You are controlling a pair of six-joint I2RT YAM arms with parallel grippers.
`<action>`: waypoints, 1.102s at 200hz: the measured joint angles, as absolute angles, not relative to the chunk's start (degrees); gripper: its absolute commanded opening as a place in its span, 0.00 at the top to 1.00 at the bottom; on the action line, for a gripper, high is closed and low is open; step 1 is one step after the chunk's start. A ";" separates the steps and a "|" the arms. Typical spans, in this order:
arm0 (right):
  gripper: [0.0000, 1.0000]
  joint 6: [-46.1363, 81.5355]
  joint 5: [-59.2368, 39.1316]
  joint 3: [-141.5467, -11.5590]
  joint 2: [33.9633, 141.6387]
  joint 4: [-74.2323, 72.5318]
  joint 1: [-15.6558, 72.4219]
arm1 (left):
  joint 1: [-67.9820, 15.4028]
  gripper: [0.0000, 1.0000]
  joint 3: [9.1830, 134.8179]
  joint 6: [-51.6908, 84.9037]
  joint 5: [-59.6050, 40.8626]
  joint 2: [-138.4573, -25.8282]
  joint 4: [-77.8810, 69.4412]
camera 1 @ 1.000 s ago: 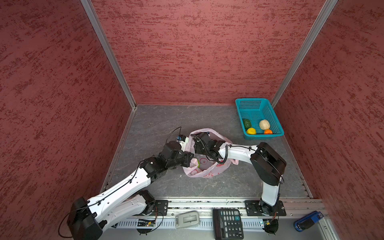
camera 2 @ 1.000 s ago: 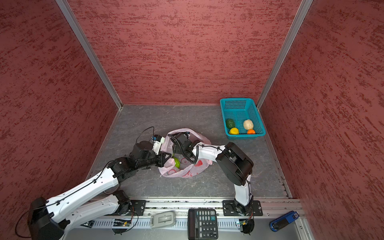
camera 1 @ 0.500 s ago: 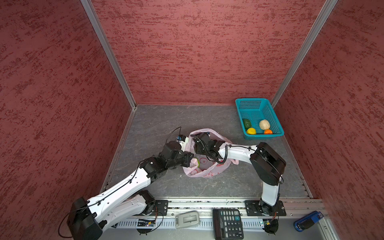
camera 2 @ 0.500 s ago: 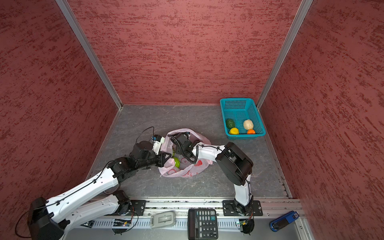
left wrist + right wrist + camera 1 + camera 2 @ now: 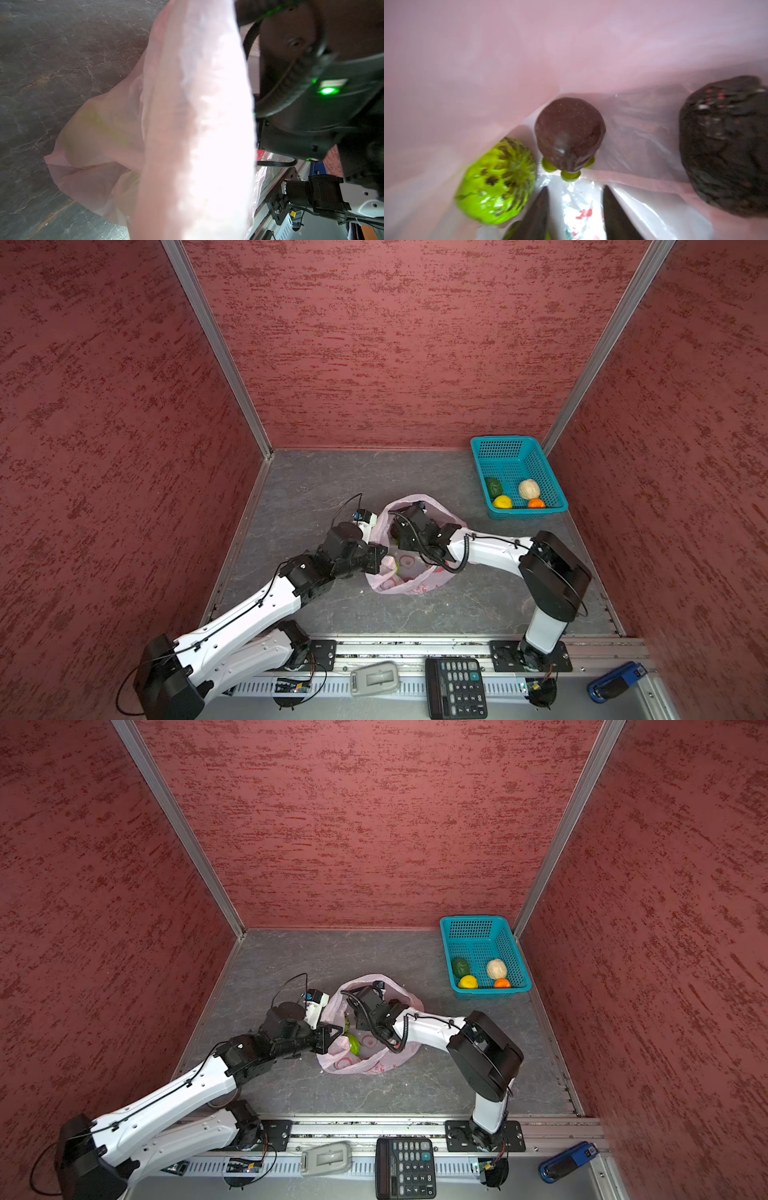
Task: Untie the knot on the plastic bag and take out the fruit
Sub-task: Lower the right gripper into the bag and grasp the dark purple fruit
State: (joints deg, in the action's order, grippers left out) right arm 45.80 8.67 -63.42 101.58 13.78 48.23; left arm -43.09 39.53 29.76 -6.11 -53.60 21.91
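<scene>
The right claw is spread inside the plastic bag. Its two dark fingers stand apart, only the bag's printed film shows between them, and they pinch nothing. Just ahead of the fingertips lies a smooth brown fruit with small green leaves at its base, close to the tips but not between them. Next to one finger sits a bumpy bright green fruit. Well off to the other side is a rough black fruit. All three rest on the bag's floor, with pink film rising behind them; this view is somewhat blurred.

The left claw is pressed together at the bag's left rim, pinching the pink film. In the left wrist view that film runs bright and stretched right past the lens.

In both top views the bag lies near the middle of the grey counter with its mouth open upward. The right arm reaches into it from the right.

At the far right corner, well apart from the bag, stands a teal basket. It holds a dark green fruit, a cream-white fruit, a yellow fruit and an orange fruit, all gathered at its near end.

Along the metal rail in front of the counter lie a grey device, a black calculator and a blue object.
</scene>
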 measured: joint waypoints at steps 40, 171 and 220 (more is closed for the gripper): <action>0.32 45.34 8.62 -64.88 103.44 13.52 47.99 | -43.16 1.00 39.53 29.76 -6.13 -53.63 21.91; 0.42 45.69 9.17 -72.31 115.26 9.26 44.84 | -43.20 1.00 39.53 29.76 -6.13 -54.43 21.89; 0.58 45.63 9.15 -71.07 114.45 8.69 44.80 | -43.20 1.00 39.53 29.76 -6.13 -55.09 21.76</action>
State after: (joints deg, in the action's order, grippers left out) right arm 45.63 9.15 -71.07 114.45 8.69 44.80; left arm -43.20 39.53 29.76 -6.13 -55.09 21.76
